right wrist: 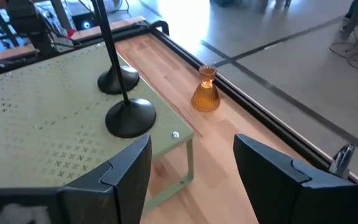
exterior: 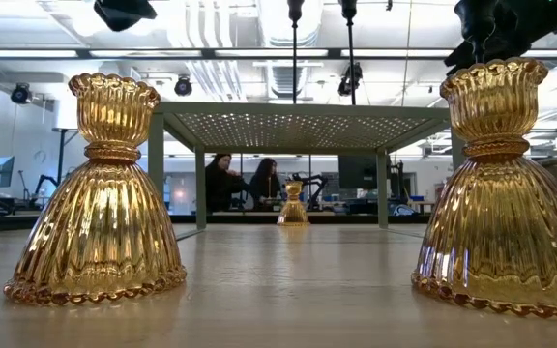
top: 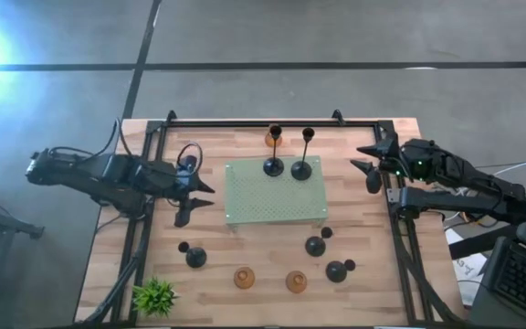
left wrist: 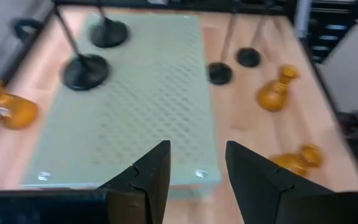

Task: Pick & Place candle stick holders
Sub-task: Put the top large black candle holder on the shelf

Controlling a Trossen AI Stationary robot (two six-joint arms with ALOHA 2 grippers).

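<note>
Two tall black candle stick holders point(top: 273, 167) point(top: 301, 170) stand by their round bases on the green perforated stand point(top: 245, 206). They also show in the right wrist view point(right wrist: 129, 117). One amber holder point(top: 274, 137) stands on the table behind the stand. Two more amber holders point(top: 244, 277) point(top: 296, 281) stand near the front edge. Three tall black holders point(top: 195, 257) point(top: 315, 245) point(top: 336, 270) stand on the table in front of the stand. My left gripper point(top: 197, 199) is open and empty, left of the stand. My right gripper point(top: 365, 163) is open and empty, right of the stand.
A small green plant point(top: 155, 295) sits at the near left corner. A black frame point(top: 272, 122) runs along the table's far and side edges. A laptop point(top: 523, 279) lies off the table's right. In the low view, people point(exterior: 240, 182) sit in the room beyond.
</note>
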